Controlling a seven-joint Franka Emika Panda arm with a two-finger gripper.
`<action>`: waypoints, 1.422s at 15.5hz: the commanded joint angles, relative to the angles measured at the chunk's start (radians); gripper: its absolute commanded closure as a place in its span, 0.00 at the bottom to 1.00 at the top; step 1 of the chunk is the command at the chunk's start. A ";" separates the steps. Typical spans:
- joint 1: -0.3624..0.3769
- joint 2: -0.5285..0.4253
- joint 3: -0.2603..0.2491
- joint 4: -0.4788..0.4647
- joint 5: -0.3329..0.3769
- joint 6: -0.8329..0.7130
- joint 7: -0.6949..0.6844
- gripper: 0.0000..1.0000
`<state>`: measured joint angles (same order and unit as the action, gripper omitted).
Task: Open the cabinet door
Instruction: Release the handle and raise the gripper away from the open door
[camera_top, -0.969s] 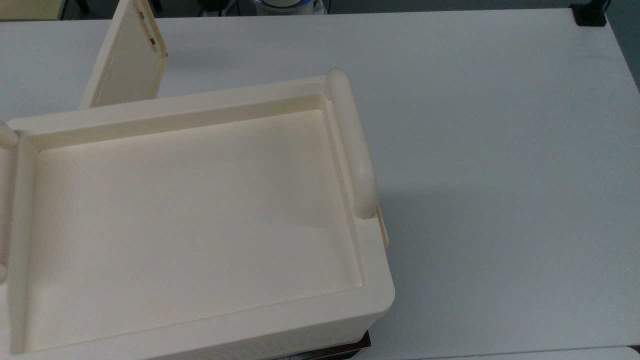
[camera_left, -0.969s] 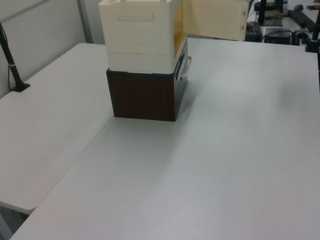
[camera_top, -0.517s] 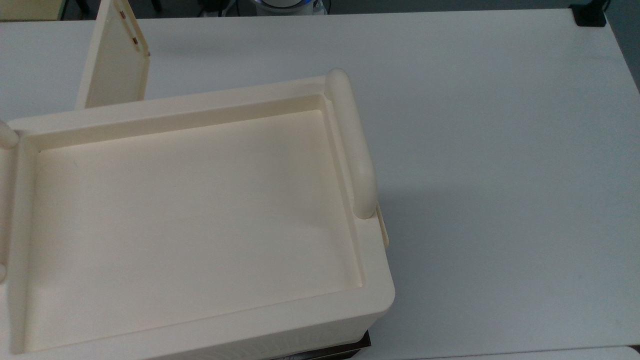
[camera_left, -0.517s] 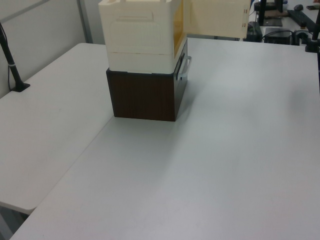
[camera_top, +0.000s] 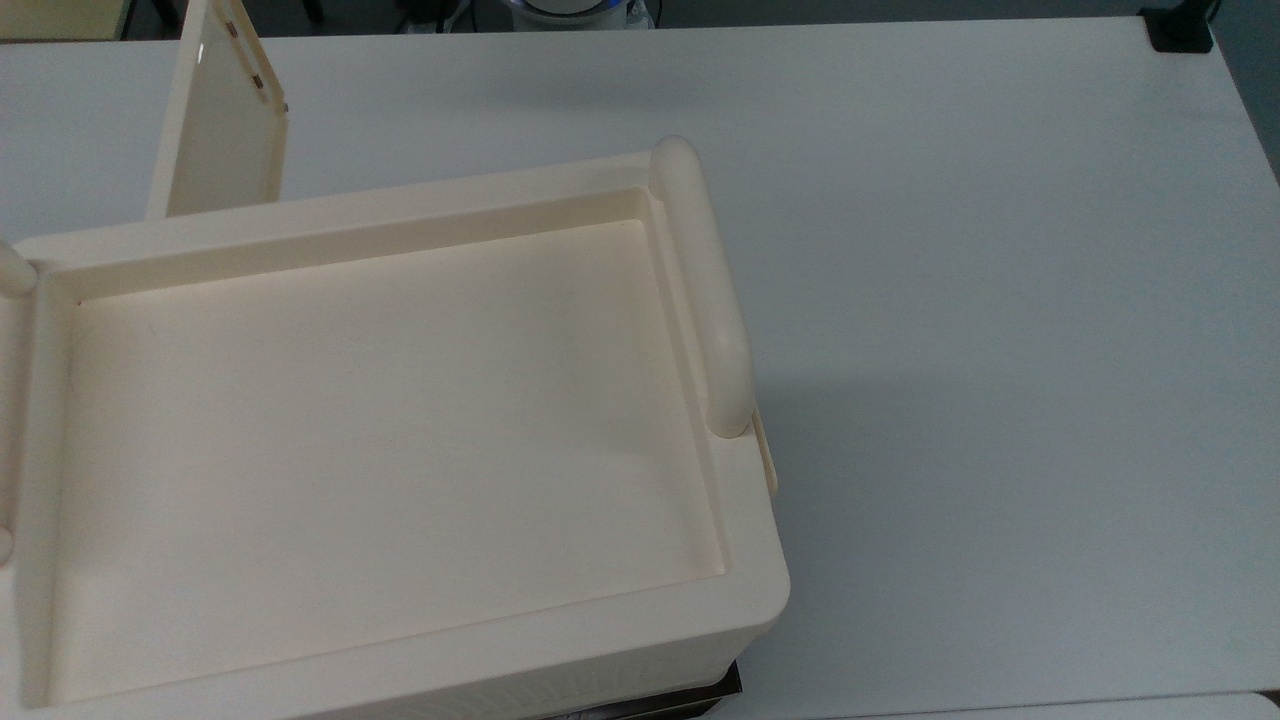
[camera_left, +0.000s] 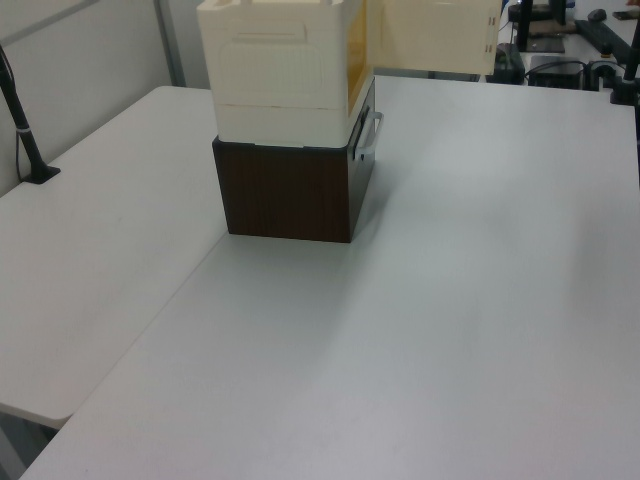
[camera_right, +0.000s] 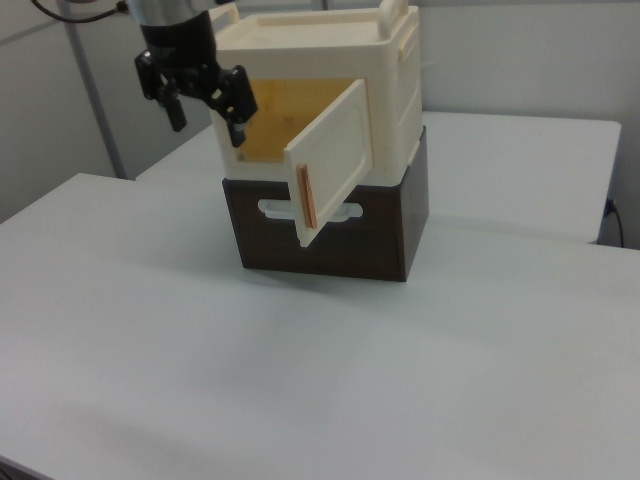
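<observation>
Top view tells me the cabinet door (camera_top: 218, 120) has swung a little wider over the last second, its spotted free edge drifting toward the top view's left, away from the cabinet (camera_top: 400, 420). On the right view I see my gripper (camera_right: 203, 95) with fingers spread, holding nothing, hanging just beside the open front and clear of the door. I judge the opening essentially done.
</observation>
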<state>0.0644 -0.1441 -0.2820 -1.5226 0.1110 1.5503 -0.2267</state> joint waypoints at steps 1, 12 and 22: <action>0.095 0.014 -0.009 -0.019 -0.037 -0.013 0.082 0.00; 0.062 0.124 0.072 -0.014 -0.090 0.017 0.049 0.00; 0.029 0.117 0.116 -0.022 -0.088 0.022 0.033 0.00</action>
<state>0.1055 -0.0152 -0.1805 -1.5337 0.0361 1.5535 -0.1731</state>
